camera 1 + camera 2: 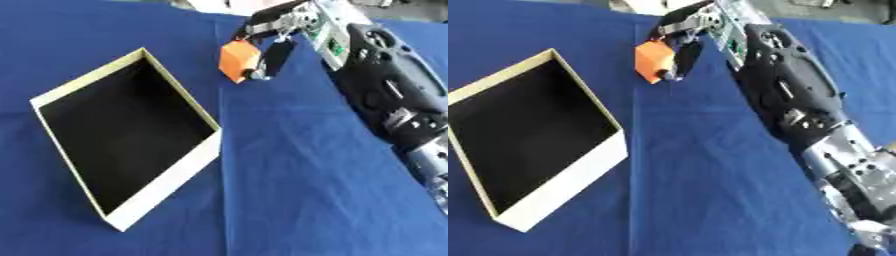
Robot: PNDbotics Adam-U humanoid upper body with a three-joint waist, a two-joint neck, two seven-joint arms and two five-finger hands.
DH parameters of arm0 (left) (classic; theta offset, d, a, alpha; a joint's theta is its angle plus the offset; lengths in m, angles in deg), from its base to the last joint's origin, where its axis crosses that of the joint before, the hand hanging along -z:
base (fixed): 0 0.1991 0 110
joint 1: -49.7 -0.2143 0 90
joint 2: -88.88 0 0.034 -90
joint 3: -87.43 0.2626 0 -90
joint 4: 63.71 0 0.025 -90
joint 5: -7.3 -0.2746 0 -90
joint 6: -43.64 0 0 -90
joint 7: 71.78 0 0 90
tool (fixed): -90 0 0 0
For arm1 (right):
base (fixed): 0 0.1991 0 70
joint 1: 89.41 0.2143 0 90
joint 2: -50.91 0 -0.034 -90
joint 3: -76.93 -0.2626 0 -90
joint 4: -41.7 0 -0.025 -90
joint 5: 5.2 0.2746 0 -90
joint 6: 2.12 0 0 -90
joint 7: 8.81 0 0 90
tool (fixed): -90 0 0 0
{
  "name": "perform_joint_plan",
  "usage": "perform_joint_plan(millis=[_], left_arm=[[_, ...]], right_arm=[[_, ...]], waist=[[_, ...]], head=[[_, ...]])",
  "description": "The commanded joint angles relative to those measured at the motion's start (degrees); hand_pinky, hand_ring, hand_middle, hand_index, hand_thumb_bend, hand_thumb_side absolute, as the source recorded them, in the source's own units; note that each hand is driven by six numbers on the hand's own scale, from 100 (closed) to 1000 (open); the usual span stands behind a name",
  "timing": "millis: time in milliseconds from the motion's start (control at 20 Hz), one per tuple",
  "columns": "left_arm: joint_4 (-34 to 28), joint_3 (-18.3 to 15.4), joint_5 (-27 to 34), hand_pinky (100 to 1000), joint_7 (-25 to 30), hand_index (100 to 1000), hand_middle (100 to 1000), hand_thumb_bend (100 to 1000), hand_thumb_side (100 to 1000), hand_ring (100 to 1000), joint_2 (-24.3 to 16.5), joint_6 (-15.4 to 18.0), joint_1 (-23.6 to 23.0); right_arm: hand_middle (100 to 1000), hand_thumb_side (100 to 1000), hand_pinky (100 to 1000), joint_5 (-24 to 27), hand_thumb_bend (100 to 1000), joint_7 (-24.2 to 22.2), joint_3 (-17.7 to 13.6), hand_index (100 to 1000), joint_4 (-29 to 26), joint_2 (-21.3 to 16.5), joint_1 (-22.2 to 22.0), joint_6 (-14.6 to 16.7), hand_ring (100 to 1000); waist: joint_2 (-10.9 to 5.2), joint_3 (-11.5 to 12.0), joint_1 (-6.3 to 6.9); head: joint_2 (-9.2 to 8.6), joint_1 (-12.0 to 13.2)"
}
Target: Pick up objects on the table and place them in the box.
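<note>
Blue cloth covers the bench [289, 190], where the right robot hand [278, 31] pinches an orange block [237, 59] in curled fingers, held to the right of the open box's [166, 185] far corner, apparently for dropping inside.

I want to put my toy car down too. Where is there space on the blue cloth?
The near stretch of blue cloth, between the box and the right arm, is bare. So is the far left corner beyond the box. It is crowded at the far middle, where the right hand holds an orange block.
</note>
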Motion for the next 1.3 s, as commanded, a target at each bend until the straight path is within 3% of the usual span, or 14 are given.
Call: perform_joint_plan(millis=[50,250,600,950,1000,1050,1300], left_arm=[[-1.04,-0.17,0.00,446,0.39,652,477,100,717,430,-1.09,-0.11,0.13],[-1.04,-0.24,0.04,446,0.52,653,477,100,716,430,-1.09,-0.20,0.02],[-1.04,-0.27,0.24,448,0.69,653,478,100,714,432,-1.15,-0.40,-0.14],[-1.04,-0.29,0.79,450,0.65,654,480,100,707,436,-1.22,-0.40,-0.12],[-1.04,-0.30,0.87,451,0.66,655,481,100,739,437,-1.21,-0.40,-0.10],[-1.04,-0.28,0.99,451,0.68,655,481,100,706,437,-1.13,-0.42,-0.08],[-1.04,-0.20,1.63,452,0.85,656,483,100,700,441,-0.81,-0.46,0.14]], right_arm=[[375,100,675,1.14,100,5.15,0.23,506,-2.19,-1.83,0.99,-0.38,617],[369,100,668,3.03,100,6.80,0.49,445,-3.61,-2.00,1.42,-0.84,606],[364,100,640,9.58,100,3.59,2.04,441,-9.36,-3.54,2.58,-3.09,592],[353,100,615,21.68,100,-0.74,6.59,446,-18.63,-4.31,2.85,-7.81,581],[355,179,612,23.08,100,-1.31,7.16,449,-19.65,-4.36,2.85,-8.67,581],[356,100,611,24.47,100,-2.00,8.02,449,-20.68,-4.25,2.86,-9.44,582],[355,100,604,29.77,100,-4.20,12.08,450,-26.00,-3.03,2.80,-13.83,582]], waist=[[-1.47,0.06,0.32],[-1.79,-0.21,0.47],[-2.83,-1.12,0.75],[-4.68,-2.15,1.37],[-4.84,-2.22,1.41],[-5.18,-2.33,1.51],[-6.62,-2.40,1.91]], head=[[-0.44,-0.12],[0.00,-0.05],[1.03,0.21],[2.71,0.68],[2.84,0.77],[3.15,0.94],[4.40,1.26]])
